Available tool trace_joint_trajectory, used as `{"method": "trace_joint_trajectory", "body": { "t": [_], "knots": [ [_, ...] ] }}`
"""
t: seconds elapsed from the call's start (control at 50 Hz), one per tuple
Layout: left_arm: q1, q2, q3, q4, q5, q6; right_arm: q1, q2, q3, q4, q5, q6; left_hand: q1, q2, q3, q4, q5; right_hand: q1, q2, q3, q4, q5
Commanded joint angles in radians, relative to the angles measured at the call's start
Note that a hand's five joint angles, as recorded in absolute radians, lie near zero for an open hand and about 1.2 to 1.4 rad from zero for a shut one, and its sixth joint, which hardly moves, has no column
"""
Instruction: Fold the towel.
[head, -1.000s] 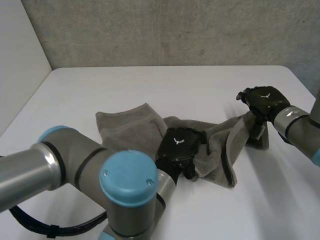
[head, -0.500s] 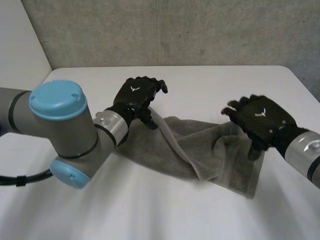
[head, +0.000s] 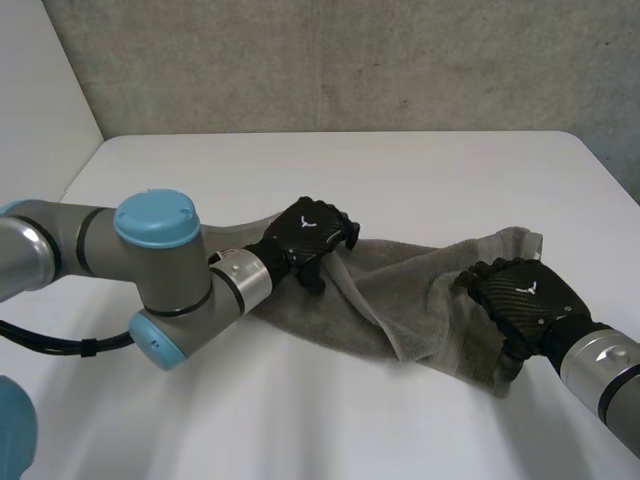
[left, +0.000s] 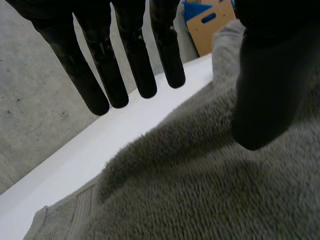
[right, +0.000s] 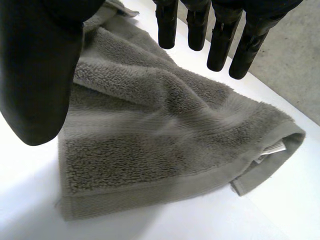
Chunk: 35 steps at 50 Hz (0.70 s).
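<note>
**Q:** Where is the towel (head: 420, 290)?
**A:** It is grey and crumpled lengthwise across the middle of the white table (head: 400, 170), with one layer lapped over another.
**Q:** Left hand (head: 305, 235)?
**A:** It is over the towel's end on the robot's left. In the wrist view the fingers (left: 137, 65) are straight and set apart from the thumb, gripping nothing.
**Q:** Right hand (head: 520, 300)?
**A:** It is over the opposite end. The fingers (right: 221, 45) are straight, the thumb is apart, and nothing is held. Beyond the fingertips lies a hemmed corner with a white label (right: 272, 148).
</note>
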Motion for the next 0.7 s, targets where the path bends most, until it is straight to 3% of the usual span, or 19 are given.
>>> {"method": "trace_joint_trajectory", "body": {
  "t": [0.02, 0.18, 0.3, 0.34, 0.36, 0.38, 0.4, 0.44, 0.46, 0.5, 0.7],
  "knots": [
    [-0.004, -0.034, 0.021, 0.003, -0.006, 0.037, 0.017, 0.002, 0.016, -0.004, -0.002, 0.013, 0.025, 0.026, 0.025, 0.027, -0.144, -0.059, -0.079, -0.074, -0.086, -0.061],
    [-0.018, -0.054, 0.044, 0.007, -0.023, 0.051, 0.032, 0.045, 0.014, -0.019, 0.0, 0.041, 0.471, 0.471, 0.47, 0.472, 0.302, -0.059, -0.079, -0.074, -0.086, -0.061],
    [-0.016, -0.035, 0.035, 0.009, -0.048, 0.085, 0.03, 0.051, 0.011, -0.017, -0.002, 0.041, 0.618, 0.619, 0.617, 0.62, 0.449, -0.059, -0.079, -0.074, -0.086, -0.061],
    [-0.016, -0.002, 0.03, 0.009, -0.147, 0.121, 0.032, 0.044, 0.016, -0.019, 0.0, 0.039, 0.618, 0.619, 0.617, 0.62, 0.449, -0.059, -0.079, -0.074, -0.086, -0.061],
    [-0.016, -0.002, 0.03, 0.009, -0.147, 0.122, 0.032, 0.044, 0.016, -0.019, 0.0, 0.039, 0.618, 0.619, 0.617, 0.62, 0.449, -0.059, -0.079, -0.074, -0.086, -0.061],
    [-0.003, 0.02, 0.02, 0.012, -0.228, 0.137, 0.032, 0.042, 0.019, -0.02, 0.0, 0.041, 0.618, 0.619, 0.617, 0.62, 0.449, -0.059, -0.079, -0.074, -0.086, -0.061],
    [-0.002, 0.02, 0.019, 0.012, -0.229, 0.137, 0.032, 0.042, 0.019, -0.02, 0.0, 0.041, 0.618, 0.619, 0.617, 0.62, 0.449, -0.059, -0.079, -0.074, -0.086, -0.061],
    [0.017, 0.066, -0.008, 0.01, -0.361, 0.157, 0.033, 0.045, 0.023, -0.023, -0.002, 0.041, 0.618, 0.619, 0.617, 0.62, 0.449, -0.059, -0.079, -0.074, -0.086, -0.061],
    [0.017, 0.066, -0.008, 0.01, -0.362, 0.157, 0.033, 0.045, 0.024, -0.023, -0.002, 0.041, 0.618, 0.619, 0.617, 0.62, 0.449, -0.059, -0.079, -0.074, -0.086, -0.061],
    [0.034, 0.129, -0.054, 0.015, -0.455, 0.152, 0.041, 0.053, 0.031, -0.033, -0.005, 0.041, 0.618, 0.619, 0.617, 0.62, 0.449, -0.059, -0.079, -0.074, -0.086, -0.061],
    [0.063, 0.227, -0.178, 0.016, -0.475, 0.151, 0.066, 0.145, 0.037, -0.08, -0.006, 0.027, 0.618, 0.619, 0.617, 0.62, 0.449, -0.04, -0.06, -0.055, -0.067, -0.042]
  ]
}}
